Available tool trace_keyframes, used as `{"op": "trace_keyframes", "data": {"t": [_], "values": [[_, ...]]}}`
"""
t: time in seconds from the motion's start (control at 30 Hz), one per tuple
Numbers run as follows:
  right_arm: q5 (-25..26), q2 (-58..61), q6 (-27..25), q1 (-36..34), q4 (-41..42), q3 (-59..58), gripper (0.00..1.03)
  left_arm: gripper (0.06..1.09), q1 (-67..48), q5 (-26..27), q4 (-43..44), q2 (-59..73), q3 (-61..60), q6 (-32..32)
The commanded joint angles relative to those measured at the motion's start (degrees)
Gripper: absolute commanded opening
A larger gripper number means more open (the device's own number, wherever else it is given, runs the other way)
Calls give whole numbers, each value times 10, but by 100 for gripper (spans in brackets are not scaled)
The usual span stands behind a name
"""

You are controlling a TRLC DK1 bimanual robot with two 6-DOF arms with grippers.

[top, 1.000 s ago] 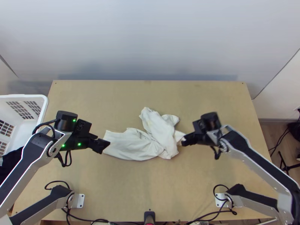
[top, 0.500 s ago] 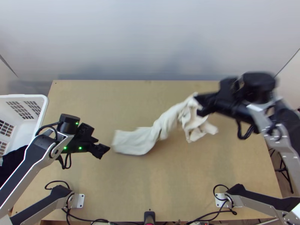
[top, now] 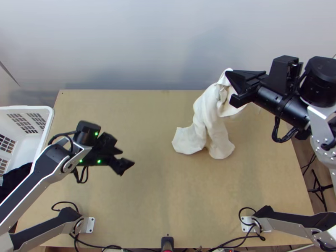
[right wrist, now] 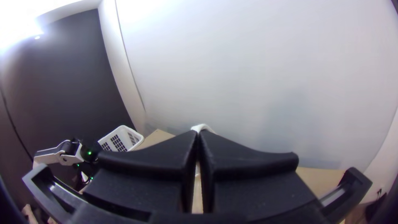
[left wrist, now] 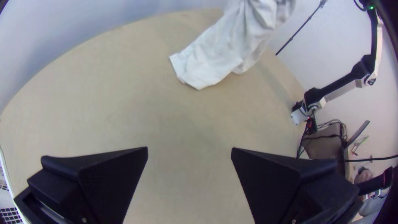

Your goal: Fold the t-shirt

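In the top view the white t-shirt (top: 206,122) hangs bunched from my right gripper (top: 230,86), raised over the table's back right part, its lower ends at or just above the tabletop. My right gripper (right wrist: 198,133) is shut on a gathered part of the cloth, a bit of which shows past its fingertips in the right wrist view. My left gripper (top: 128,157) stands open over the left side of the table, apart from the cloth. The left wrist view has a wide gap in my left gripper (left wrist: 189,150), with the t-shirt (left wrist: 219,54) farther off.
A white basket (top: 44,110) with slotted walls stands at the table's left edge, dark cloth (top: 17,180) beside the left arm. Bare wooden tabletop (top: 164,197) lies in front of the shirt. Cables (top: 105,247) run along the near edge.
My right gripper has lifted the t-shirt and carried it up and right, pulling its left part off its former place. My left gripper has shifted slightly right and stayed open.
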Motion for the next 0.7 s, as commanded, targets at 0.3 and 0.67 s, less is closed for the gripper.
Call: {"op": "trace_keyframes", "data": {"t": [0.3,0.67], "values": [[19,-10,-13,22,-11,9,3,103,-129,-30,251,78,76,-156],[36,-12,-15,12,-9,1,3,103,-276,-93,355,162,101,-208]]}}
